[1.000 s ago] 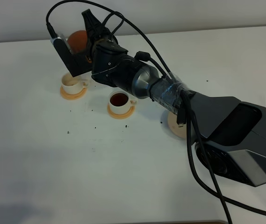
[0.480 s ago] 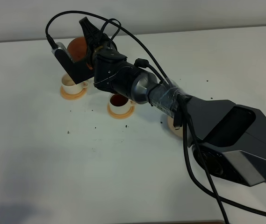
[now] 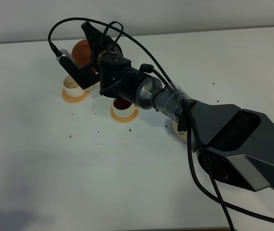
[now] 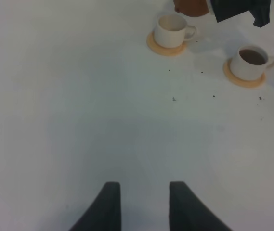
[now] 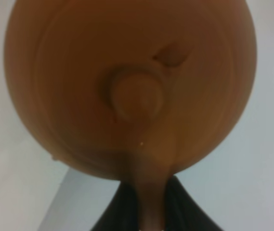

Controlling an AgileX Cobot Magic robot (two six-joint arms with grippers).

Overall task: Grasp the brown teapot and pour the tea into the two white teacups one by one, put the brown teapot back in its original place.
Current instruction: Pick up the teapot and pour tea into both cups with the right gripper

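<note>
While the brown teapot [image 3: 80, 50] hangs in the upper left of the overhead frame, clear of the bench [image 3: 127, 183], the pour into the second cup looks to be the step in hand. The right tool [image 5: 147, 211] is clenched on the pot's loop handle, with the knobbed lid facing its camera. Just below the pot in the overhead frame sits the empty teacup [image 3: 72, 87] on its orange coaster [image 3: 74, 98]. The filled teacup [image 3: 123, 106] stands right of it, toward the frame's centre, dark with tea and partly covered by the arm. One cup therefore seems served and one not.

The next move calls for bringing the spout over the empty cup's mouth and tipping slowly, since the cup is far smaller than the pot. From these views I cannot tell how far the pot is tilted or where the spout points. After that, the pot must go back to the pale saucer [image 3: 180, 135], which peeks out under the forearm right of centre. The left tool [image 4: 144, 207] is released, its jaws apart over bare bench, holding nothing.
</note>
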